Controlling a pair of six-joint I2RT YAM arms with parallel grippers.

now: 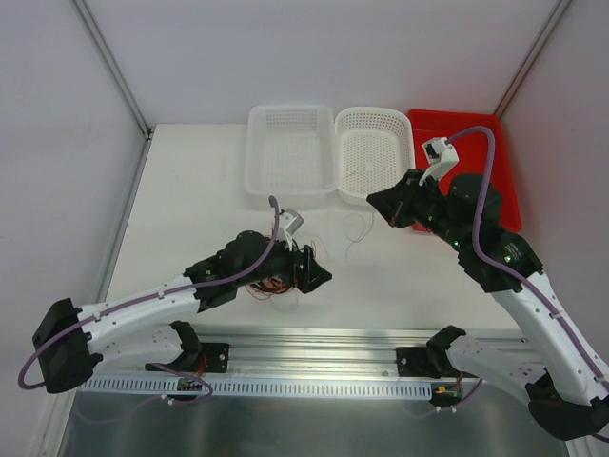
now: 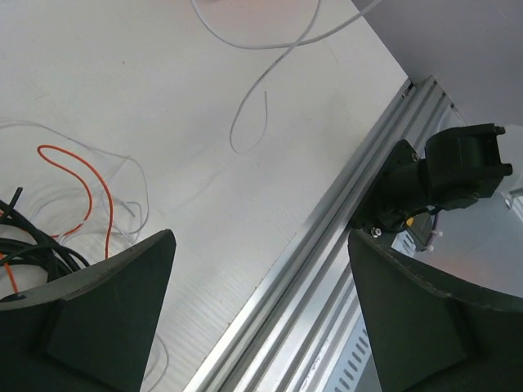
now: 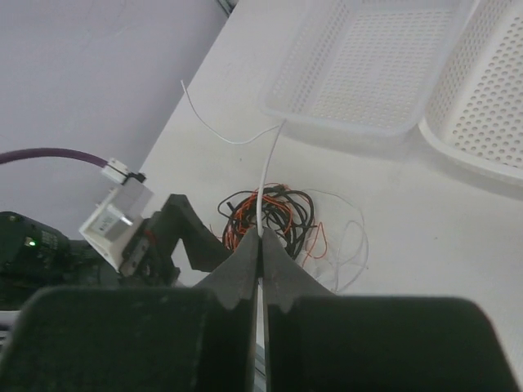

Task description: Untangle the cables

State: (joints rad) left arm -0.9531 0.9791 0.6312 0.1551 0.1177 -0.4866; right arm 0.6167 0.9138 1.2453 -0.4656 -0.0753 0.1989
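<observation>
A tangle of black and orange-red cables (image 1: pixel 274 282) lies on the white table beside my left gripper (image 1: pixel 322 275). The tangle also shows in the right wrist view (image 3: pixel 270 212). My left gripper (image 2: pixel 261 269) is open and empty, with black cables (image 2: pixel 33 249) and an orange-red cable (image 2: pixel 82 184) by its left finger (image 2: pixel 106 314). My right gripper (image 3: pixel 261 238) is shut on a thin white cable (image 3: pixel 268 159), held above the table. That white cable loops in the air between the arms (image 1: pixel 349 249) and crosses the left wrist view (image 2: pixel 261 90).
A white mesh tray (image 1: pixel 290 150), a white basket (image 1: pixel 374 152) and a red bin (image 1: pixel 495 133) stand in a row at the back. An aluminium rail (image 2: pixel 327 245) and the arm base (image 2: pixel 449 175) run along the near edge. Thin clear wires (image 3: pixel 351 237) lie by the tangle.
</observation>
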